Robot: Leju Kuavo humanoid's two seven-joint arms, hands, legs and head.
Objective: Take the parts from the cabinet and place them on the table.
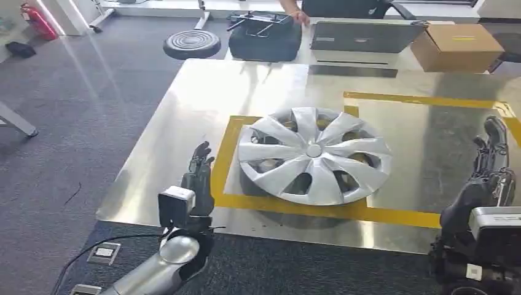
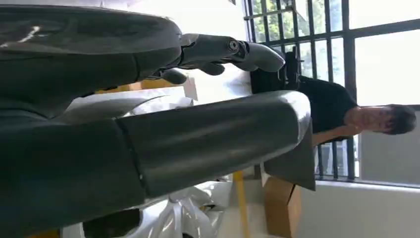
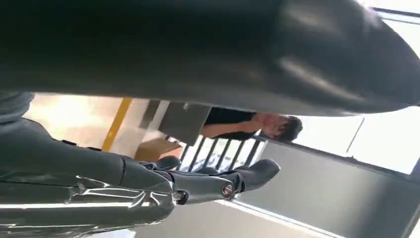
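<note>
Left hand sits at the table's near edge, fingers extended and apart, holding nothing. Right hand stands at the far right, fingers likewise spread and empty. The hubcap lies flat, face up, on the steel table, overlapping the yellow tape frame. It rests between the two hands, apart from both; the left hand is the nearer, just beside the frame's left strip. The disc is round, so no long axis governs approach. Judgement: placement looks done; both hands are already clear.
</note>
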